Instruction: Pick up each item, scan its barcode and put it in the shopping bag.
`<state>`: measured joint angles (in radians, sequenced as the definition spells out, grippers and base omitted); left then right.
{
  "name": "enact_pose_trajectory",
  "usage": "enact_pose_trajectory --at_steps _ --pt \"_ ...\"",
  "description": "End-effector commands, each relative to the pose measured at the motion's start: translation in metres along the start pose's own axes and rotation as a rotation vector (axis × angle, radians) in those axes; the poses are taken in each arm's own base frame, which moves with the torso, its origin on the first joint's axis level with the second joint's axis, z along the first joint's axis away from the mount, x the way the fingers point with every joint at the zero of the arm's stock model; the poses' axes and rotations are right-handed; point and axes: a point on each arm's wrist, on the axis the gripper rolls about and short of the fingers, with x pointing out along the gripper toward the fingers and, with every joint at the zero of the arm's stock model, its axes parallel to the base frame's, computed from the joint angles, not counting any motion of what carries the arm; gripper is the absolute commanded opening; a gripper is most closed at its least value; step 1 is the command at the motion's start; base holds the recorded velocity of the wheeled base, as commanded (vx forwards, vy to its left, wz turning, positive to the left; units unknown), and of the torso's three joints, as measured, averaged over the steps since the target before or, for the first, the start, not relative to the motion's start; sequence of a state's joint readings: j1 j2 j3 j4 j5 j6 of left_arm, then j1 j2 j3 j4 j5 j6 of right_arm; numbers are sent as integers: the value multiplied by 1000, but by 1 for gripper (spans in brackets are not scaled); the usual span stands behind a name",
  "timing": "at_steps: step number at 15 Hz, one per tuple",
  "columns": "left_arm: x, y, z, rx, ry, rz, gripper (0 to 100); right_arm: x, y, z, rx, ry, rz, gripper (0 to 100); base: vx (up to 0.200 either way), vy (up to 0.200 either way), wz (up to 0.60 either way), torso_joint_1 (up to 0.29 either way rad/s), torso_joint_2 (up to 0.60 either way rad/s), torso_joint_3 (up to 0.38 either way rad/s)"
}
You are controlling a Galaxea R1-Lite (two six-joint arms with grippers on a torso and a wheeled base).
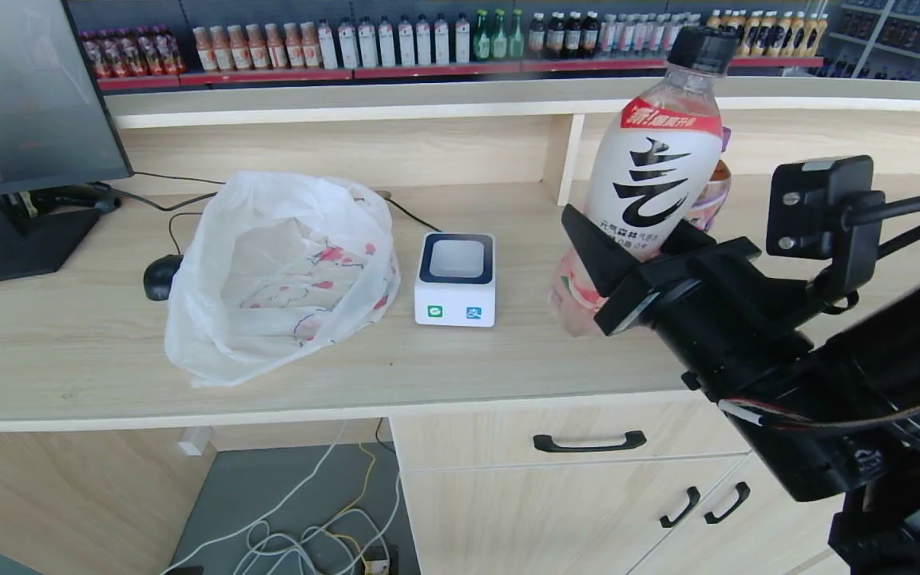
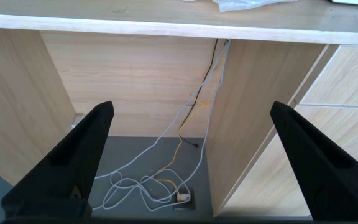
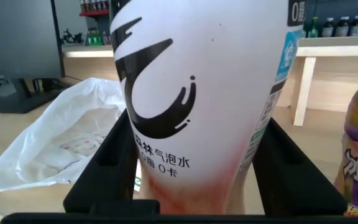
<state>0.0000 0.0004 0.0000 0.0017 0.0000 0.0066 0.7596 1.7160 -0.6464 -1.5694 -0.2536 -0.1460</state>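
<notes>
Clamped on the bottle (image 1: 652, 184) right now with the right claw (image 1: 628, 239), black fingers pressed against either side of the lower white label. Leaning a touch, pink base near and left, black cap far and right. Poised over the right part of the surface (image 1: 69, 351), a little right of the scanner (image 1: 456, 279) and apart from it. Can't tell whether the base is touching the wood or clear of it. Hiding most of a second bottle (image 1: 714, 196) just behind on the far side, purple at the top, brownish in the body.

Moving left now, past the scanner: a white box, dark-framed window facing up, two small coloured squares on the near face. Then on to the shopping bag (image 1: 280, 275), thin white plastic, mouth gaping upward, slumped on the surface just left of the scanner with a sliver of wood between. Showing red marks through the plastic, contents or print not clear. Crowding a black mouse (image 1: 160, 277) on its left side. Further left and far, up to a dark monitor (image 1: 21, 96) on its stand.

Down below with the left claw (image 2: 191, 162): spread wide, gripping nothing, hanging lower than the surface edge and facing the open gap between the cabinet panels. Looking over a tangle of cables (image 2: 148, 186) on the grey floor there.

Fronted at near right by pale drawers with black handles (image 1: 588, 442). Backed, far off beyond the raised ledge, by red shelves (image 1: 428, 73) lined with rows of drinks.
</notes>
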Motion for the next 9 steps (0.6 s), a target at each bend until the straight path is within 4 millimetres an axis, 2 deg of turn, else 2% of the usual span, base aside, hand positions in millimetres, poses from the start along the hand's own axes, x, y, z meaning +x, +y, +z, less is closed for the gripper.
enact_pose_trajectory --at_steps 1,6,9 --pt "0 0 0 1 -1 0 100 13 -13 4 -13 -42 -53 0 0 0 0 0 0 0" --pt "0 0 0 -2 -1 0 100 22 -25 9 6 -79 -103 0 0 0 0 0 0 0" --pt "0 0 0 -4 1 0 100 23 -29 12 5 -88 -117 0 0 200 0 2 4 1"
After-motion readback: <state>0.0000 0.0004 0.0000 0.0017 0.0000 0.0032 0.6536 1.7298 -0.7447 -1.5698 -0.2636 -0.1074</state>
